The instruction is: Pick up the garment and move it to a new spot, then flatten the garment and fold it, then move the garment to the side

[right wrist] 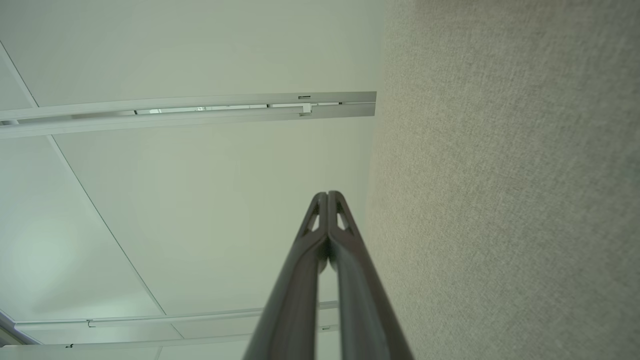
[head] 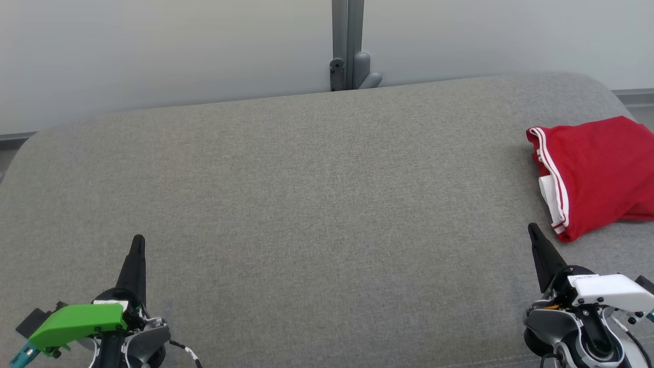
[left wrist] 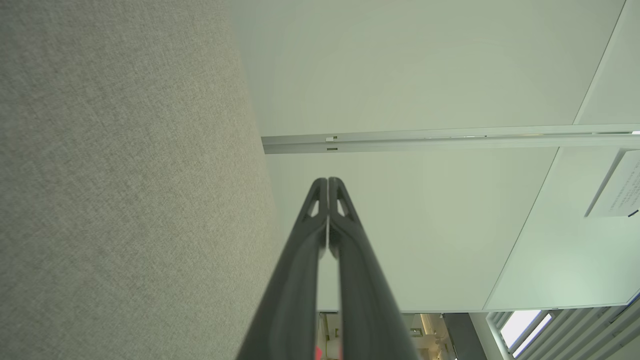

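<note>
And the left jaws were clamped right together, the two dark fingers (left wrist: 300, 280) meeting at the tips with nothing between them, pointing off along the edge of the grey padded worktop (head: 317, 204) toward the pale wall (left wrist: 425, 65). Same story on the other side: the right jaws were fully closed too, fingers (right wrist: 300, 290) touching, no cloth caught in them. From the head view both arms sat low at the near edge, left finger pair (head: 135, 266) at the lower left, right finger pair (head: 544, 260) at the lower right, each hovering over bare fabric and touching no clothing. Just beyond the right jaws, near but apart from them, lay the red garment (head: 592, 174), white-striped at its hem, gathered into a compact layered bundle at the far right of the worktop and running off the edge of the picture. By the look of it, that was a folded piece already parked to the side, so the moving, flattening and folding seemed done and little or nothing was left; though a loose corner at its near edge said the fold was not perfectly crisp.
</note>
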